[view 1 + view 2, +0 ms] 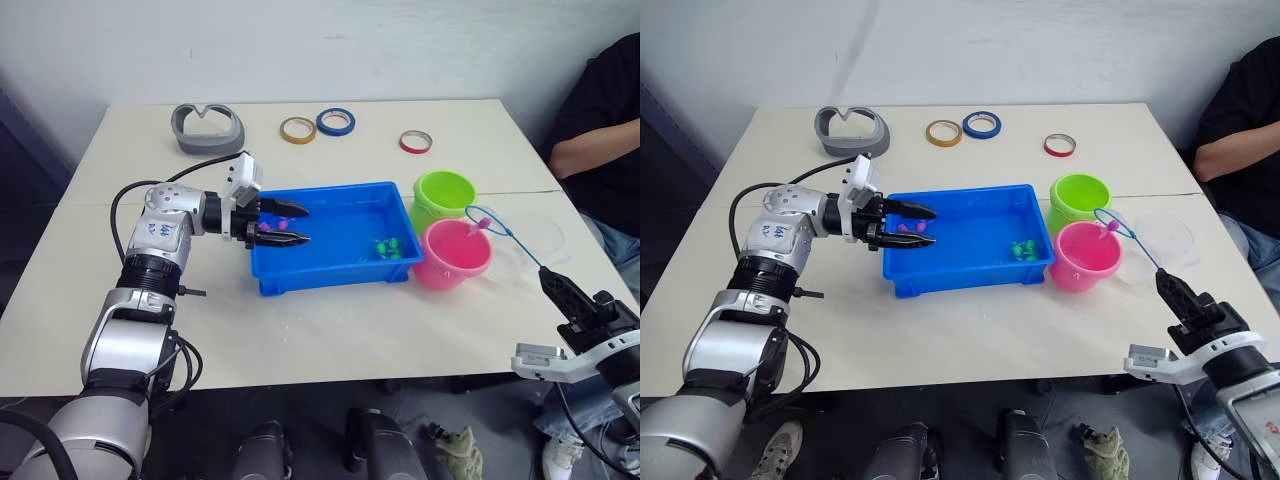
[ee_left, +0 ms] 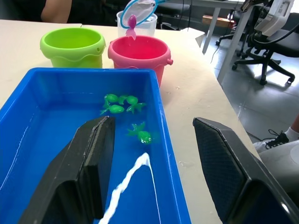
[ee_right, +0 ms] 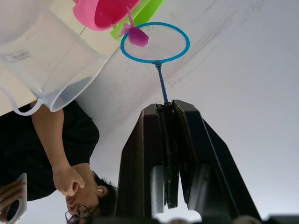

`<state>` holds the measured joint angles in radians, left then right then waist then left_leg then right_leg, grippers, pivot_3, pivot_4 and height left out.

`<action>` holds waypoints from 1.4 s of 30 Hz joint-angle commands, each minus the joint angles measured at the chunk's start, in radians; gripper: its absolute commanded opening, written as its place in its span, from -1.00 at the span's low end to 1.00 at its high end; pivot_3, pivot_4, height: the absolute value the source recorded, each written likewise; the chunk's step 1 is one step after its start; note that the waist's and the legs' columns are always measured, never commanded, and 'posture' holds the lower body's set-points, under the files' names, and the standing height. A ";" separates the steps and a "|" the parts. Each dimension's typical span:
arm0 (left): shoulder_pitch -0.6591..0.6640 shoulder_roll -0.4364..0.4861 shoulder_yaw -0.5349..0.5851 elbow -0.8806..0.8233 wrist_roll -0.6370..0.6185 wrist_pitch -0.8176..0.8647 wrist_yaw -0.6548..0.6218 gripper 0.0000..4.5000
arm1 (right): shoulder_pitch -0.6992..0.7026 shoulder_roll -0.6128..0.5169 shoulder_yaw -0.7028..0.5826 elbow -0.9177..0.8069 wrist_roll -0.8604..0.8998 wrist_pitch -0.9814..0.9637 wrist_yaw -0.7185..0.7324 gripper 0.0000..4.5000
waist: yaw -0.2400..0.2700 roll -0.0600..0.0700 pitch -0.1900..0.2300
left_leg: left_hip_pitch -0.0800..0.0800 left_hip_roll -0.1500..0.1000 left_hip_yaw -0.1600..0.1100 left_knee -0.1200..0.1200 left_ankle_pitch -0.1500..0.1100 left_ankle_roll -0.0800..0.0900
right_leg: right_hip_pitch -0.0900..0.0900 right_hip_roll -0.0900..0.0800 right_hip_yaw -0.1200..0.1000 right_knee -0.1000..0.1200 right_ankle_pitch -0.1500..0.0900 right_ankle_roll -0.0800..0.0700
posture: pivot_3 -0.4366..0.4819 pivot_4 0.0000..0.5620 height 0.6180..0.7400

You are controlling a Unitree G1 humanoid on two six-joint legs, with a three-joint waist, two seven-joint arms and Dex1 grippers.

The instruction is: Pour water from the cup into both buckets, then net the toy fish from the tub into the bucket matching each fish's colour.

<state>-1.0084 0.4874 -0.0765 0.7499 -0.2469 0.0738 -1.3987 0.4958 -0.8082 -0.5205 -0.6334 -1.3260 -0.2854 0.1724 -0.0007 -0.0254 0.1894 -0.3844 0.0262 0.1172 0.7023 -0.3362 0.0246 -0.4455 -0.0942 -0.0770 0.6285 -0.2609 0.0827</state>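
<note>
**Tub, buckets, cup, fish and net on the worktop**

The blue tub (image 1: 335, 238) sits mid-worktop, shallow, with water in it. Several green fish (image 1: 390, 246) cluster near its right end; small pink fish (image 1: 904, 228) lie at its left end. Just right of the tub stand the two buckets, upright and touching: the lime green bucket (image 1: 443, 198) behind, the pink bucket (image 1: 455, 255) in front. The clear cup (image 1: 530, 243) stands upright just right of the pink bucket. A blue-ringed net (image 3: 154, 42) hangs above the pink bucket, carrying one pink fish (image 3: 136, 35).
</note>
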 commanded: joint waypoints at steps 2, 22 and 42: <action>-0.011 0.007 0.020 -0.019 0.000 -0.016 0.001 0.32 | -0.003 0.014 -0.004 -0.018 -0.056 0.014 -0.033 -1.00 | 0.000 0.000 0.000 | 0.000 0.000 0.000 0.000 0.000 0.000 | 0.000 0.000 0.000 0.000 0.000 0.000 | -0.05 -0.47 0.56; -0.014 0.003 0.020 -0.008 0.004 -0.032 0.000 0.32 | 0.066 0.087 0.032 -0.032 -0.145 0.018 -0.133 -1.00 | 0.000 0.000 0.000 | 0.000 0.000 0.000 0.000 0.000 0.000 | 0.000 0.000 0.000 0.000 0.000 0.000 | -0.05 -0.47 0.56; 0.003 0.008 0.025 -0.027 -0.001 -0.021 0.011 0.32 | 0.034 0.116 0.047 -0.059 -0.141 0.023 -0.120 -1.00 | -0.001 0.000 0.000 | 0.001 0.000 0.000 0.000 0.000 0.000 | 0.000 0.000 0.000 0.001 0.000 0.000 | -0.05 -0.47 0.56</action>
<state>-1.0078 0.4863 -0.0760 0.7570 -0.2397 0.0532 -1.3899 0.5307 -0.6960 -0.4667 -0.6642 -1.4713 -0.2772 0.0563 -0.0015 -0.0254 0.1893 -0.3839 0.0262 0.1172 0.7024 -0.3359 0.0243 -0.4454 -0.0938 -0.0767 0.6294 -0.2610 0.0826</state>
